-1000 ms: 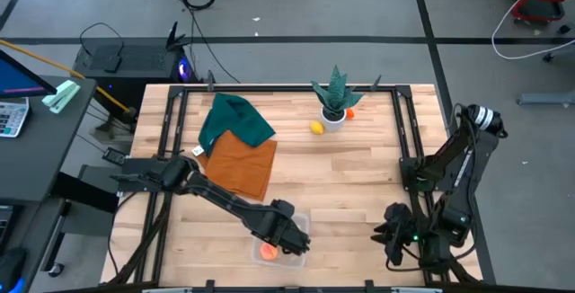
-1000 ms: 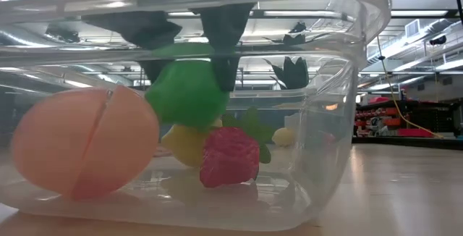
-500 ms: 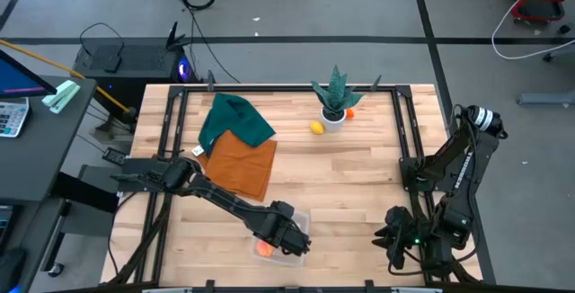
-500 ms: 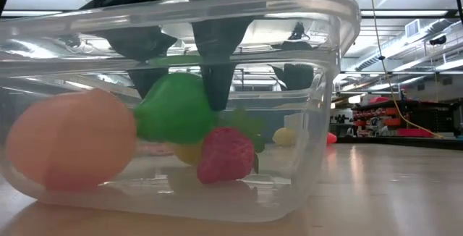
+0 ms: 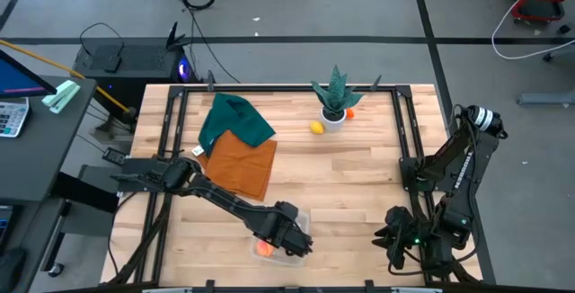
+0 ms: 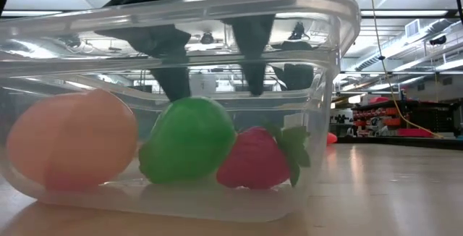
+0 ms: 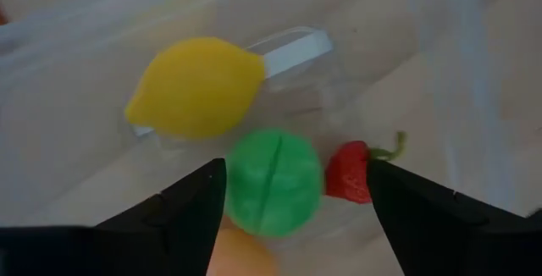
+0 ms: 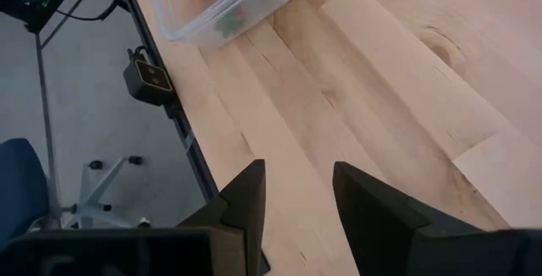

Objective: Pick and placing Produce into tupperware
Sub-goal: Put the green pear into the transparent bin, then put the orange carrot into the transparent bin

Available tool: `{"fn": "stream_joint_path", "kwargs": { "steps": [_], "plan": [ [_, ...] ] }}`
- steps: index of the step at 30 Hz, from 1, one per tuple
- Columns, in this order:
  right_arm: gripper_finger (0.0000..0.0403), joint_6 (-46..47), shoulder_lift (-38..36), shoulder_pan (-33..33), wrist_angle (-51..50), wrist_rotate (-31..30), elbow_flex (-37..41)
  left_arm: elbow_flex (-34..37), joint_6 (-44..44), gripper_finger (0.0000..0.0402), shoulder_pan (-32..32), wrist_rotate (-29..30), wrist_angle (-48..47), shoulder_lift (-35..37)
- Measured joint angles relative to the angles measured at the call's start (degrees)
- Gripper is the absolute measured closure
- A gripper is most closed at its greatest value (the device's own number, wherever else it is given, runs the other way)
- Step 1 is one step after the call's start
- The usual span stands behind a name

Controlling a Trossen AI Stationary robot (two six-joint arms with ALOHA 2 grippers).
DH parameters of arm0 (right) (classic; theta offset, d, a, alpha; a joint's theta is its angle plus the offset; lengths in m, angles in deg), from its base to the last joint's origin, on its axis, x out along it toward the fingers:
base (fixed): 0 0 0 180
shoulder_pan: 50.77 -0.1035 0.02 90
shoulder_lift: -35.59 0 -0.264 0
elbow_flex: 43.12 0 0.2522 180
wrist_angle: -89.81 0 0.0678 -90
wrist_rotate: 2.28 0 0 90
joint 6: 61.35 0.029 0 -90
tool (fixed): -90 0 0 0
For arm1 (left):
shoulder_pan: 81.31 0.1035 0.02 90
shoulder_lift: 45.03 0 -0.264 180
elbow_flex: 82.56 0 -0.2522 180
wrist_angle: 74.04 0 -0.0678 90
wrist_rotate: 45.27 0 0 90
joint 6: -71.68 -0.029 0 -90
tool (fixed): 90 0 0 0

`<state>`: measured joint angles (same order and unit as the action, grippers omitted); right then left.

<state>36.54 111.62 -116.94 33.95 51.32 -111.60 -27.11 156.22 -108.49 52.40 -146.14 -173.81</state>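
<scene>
Looking into the tupperware, we saw a green round fruit resting on its floor, touching a red strawberry on one side and sitting just beside a peach-coloured fruit on the other. From the left wrist view a yellow lemon also lay inside the tupperware, just beyond the green fruit. The left gripper hung directly over the tupperware with its jaws apart, one on each side of the green fruit and clear of it, holding nothing. The tupperware itself sat at the near edge of the desk. Well away from the tupperware, toward the far edge of the desk, stood a spiky green potted plant, with another small yellow fruit just beside its pot and a small orange piece on its other side. An orange cloth and a dark green cloth lay up-desk from the tupperware. The right gripper waited off to the side of the tupperware, near the desk's edge, its jaws slightly apart and empty.
</scene>
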Motion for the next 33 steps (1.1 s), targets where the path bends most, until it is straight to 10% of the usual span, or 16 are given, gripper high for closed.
{"fn": "stream_joint_path", "kwargs": {
  "steps": [12, 24, 33],
  "plan": [
    [0.0295, 0.1, 0.0, 0.0, 0.0, 0.0, 0.0, -4.9, -4.1, 0.0104, 0.0, 3.0, -1.5, 2.9],
    [0.0295, 2.3, -0.3, -1.2, 0.6, -0.1, 0.0, -23.8, -11.3, 0.0106, 0.0, 19.2, -16.5, 4.3],
    [0.0295, 7.4, -0.4, -4.6, -0.2, -7.1, 0.0, -22.7, -13.9, 0.0108, -1.6, 30.3, -16.9, 9.8]
  ]
}}
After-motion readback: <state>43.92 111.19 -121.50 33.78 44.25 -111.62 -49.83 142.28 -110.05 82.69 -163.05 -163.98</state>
